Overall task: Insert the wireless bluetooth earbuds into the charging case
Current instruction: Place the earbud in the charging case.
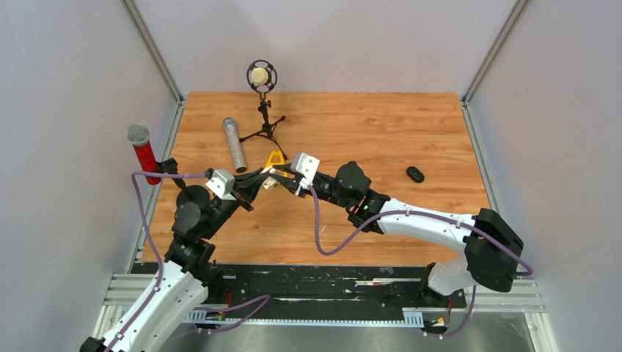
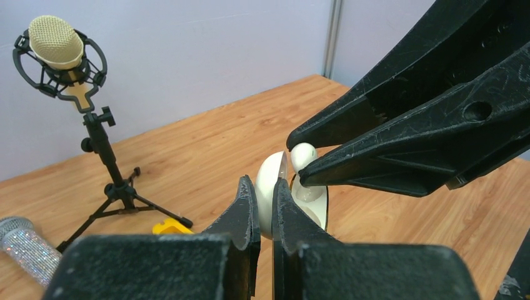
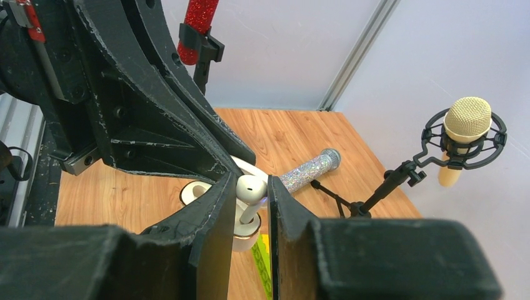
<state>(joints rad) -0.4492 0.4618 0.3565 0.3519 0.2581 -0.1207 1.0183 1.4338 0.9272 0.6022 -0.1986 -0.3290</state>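
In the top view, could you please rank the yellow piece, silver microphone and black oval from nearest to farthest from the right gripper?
1. Yellow piece, just beyond the right gripper.
2. Silver microphone, back left.
3. Black oval, far right.

I have the charging case [image 2: 267,187] in the left gripper [image 1: 261,178], left of the table's [image 1: 367,132] middle, an earbud [image 2: 304,155] at its mouth, the stand microphone [image 1: 259,76] behind, another microphone [image 1: 235,143] lying left, and an oval object [image 1: 415,174] far right.
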